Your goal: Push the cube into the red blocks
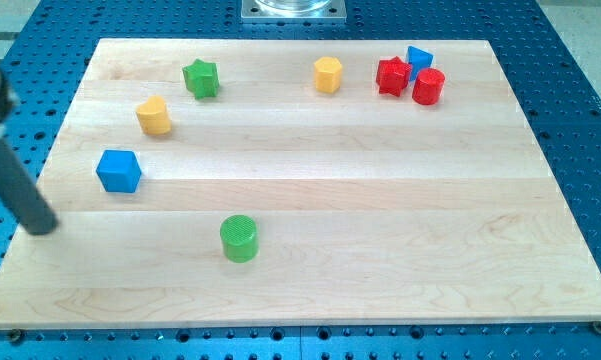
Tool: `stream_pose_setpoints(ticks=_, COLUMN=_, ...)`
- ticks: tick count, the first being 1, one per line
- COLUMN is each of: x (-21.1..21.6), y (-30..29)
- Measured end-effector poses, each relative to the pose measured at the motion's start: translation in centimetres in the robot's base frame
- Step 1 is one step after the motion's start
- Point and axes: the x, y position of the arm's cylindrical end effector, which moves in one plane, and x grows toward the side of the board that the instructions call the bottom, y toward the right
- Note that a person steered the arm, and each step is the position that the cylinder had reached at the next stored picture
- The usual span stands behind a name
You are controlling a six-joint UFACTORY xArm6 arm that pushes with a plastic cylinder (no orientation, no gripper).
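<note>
The blue cube [118, 171] sits on the wooden board near the view's left. The red star block [392, 76] and the red cylinder [428, 87] stand together at the view's top right, with a small blue block [419, 58] touching them from behind. My tip [42, 226] is at the board's left edge, below and to the left of the blue cube, apart from it. The dark rod rises from there toward the view's upper left.
A green star [201, 78] and a yellow block [154, 116] lie at the upper left. Another yellow block [327, 74] is at the top centre. A green cylinder [240, 239] stands at the lower centre. The wooden board [380, 240] rests on a blue perforated table.
</note>
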Motion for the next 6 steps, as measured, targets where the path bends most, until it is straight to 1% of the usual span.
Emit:
stream_pose_setpoints(ticks=1, x=-1.5, y=0.4)
stream_pose_setpoints(ticks=2, x=-4.3, y=5.2)
stream_pose_setpoints(ticks=3, x=-6.1, y=11.4)
stream_pose_setpoints(ticks=4, x=-8.3, y=14.2)
stream_pose_setpoints(ticks=6, x=-9.8, y=11.4)
